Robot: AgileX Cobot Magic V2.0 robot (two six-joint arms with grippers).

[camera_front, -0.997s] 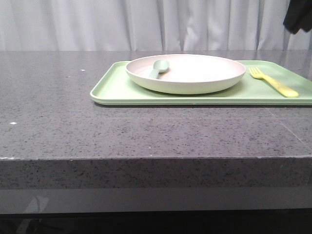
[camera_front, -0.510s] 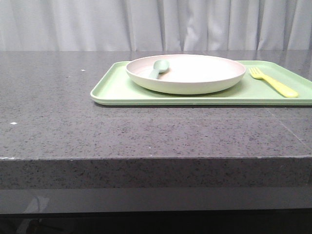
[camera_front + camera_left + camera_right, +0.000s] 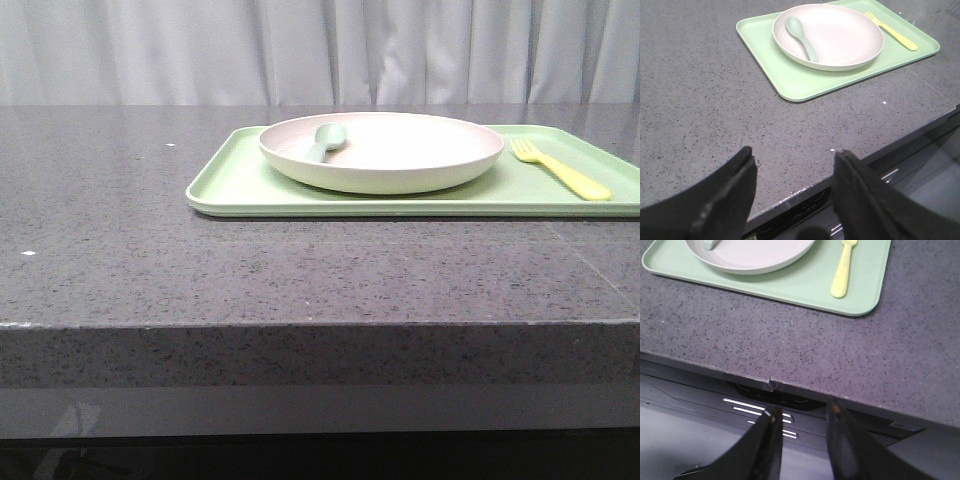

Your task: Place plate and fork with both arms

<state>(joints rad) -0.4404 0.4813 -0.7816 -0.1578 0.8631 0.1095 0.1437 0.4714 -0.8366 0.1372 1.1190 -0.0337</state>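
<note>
left pincer (image 3: 795,192) — black, broad tapered fingers | right pincer (image 3: 802,440) — black, glossy

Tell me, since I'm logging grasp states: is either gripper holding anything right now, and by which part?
Nothing is held. The left gripper and right gripper are both open and empty, back near the table edge. The plate and fork lie on the tray.

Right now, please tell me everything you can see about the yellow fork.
The fork is small, bright yellow, and looks like smooth plastic, made in one piece with short tines and a flat, rounded handle. It lies flat on the light green tray, on the bare strip to the right of the plate, apart from the plate. Its tines point away from the table's front edge and its handle angles toward the tray's right side. Nothing but the tray touches it; no jaws are near it.
</note>
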